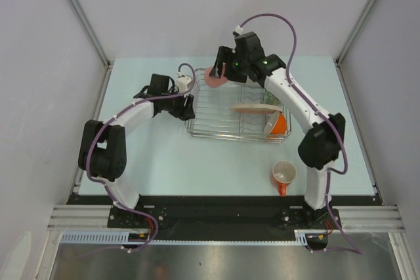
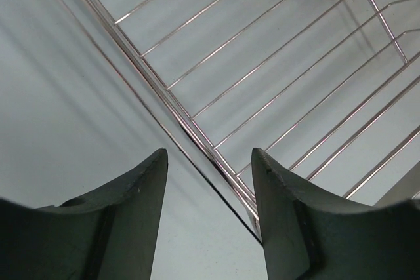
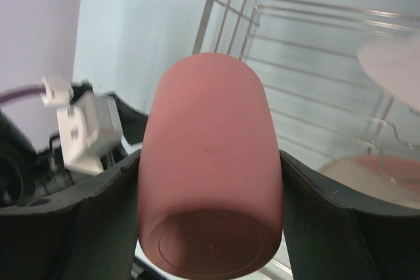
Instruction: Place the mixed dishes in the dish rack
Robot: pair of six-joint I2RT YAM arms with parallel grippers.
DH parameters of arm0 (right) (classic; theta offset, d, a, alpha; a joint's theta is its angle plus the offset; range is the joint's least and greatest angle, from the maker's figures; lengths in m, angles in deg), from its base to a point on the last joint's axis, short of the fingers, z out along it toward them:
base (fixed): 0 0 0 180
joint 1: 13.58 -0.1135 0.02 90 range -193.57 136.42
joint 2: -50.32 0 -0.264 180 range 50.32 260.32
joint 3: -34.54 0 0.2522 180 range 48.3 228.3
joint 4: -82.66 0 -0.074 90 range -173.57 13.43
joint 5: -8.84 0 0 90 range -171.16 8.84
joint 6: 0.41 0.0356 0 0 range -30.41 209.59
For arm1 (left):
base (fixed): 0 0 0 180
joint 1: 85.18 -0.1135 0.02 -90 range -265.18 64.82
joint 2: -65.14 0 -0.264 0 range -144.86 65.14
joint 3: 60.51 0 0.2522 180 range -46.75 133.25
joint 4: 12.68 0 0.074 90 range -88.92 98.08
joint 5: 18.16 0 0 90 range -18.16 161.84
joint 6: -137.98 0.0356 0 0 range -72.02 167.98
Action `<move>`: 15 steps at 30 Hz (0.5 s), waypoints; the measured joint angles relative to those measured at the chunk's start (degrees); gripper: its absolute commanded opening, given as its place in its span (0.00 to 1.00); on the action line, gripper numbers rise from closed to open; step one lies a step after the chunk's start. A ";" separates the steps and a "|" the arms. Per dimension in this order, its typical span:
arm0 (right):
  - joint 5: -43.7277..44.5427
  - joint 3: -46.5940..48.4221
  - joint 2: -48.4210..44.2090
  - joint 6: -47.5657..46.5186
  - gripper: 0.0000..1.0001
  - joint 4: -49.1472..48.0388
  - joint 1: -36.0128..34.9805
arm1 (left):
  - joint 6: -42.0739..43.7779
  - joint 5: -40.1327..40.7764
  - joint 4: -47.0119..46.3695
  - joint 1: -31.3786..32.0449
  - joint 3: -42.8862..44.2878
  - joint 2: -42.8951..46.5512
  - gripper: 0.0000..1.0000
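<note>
Top view: the right gripper (image 1: pixel 217 72) is holding the pink cup (image 1: pixel 213 75) just above the far-left corner of the dish rack (image 1: pixel 211 116), clamped on the cup's sides. The left gripper (image 1: pixel 188 107) is sitting low at the rack's left edge, w/ nothing in it. In the rack's right half a plate (image 1: pixel 254 107) and an orange bowl (image 1: pixel 281 124) are already standing. The orange mug (image 1: pixel 283 176) is waiting on the table (image 1: pixel 164 162), on the near side of the rack and apart from it.

Left wrist view: the two fingers (image 2: pixel 134 218) are standing apart, abt half open, and the rack's rim wire is running between them. I am not seeing either pad touching the wire, so I am calling this hand empty. Prob. it is there to steady the rack, but that is only my guess.

Right wrist view: the cup is filling the whole gap between the pads. Its base is facing the cam and its mouth is pointing away, toward the rack's left corner.

I am judging the step in hand as placing the cup. The next move is asking for this: bring the cup lower over the free left part of the rack, keep it off the rim and prongs, set it down, then open the jaws. The mug is not yet loaded.
</note>
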 measured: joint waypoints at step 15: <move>5.75 23.76 22.64 -3.43 0.00 16.98 -3.34 | 2.14 -4.35 1.31 1.22 -6.82 5.51 0.52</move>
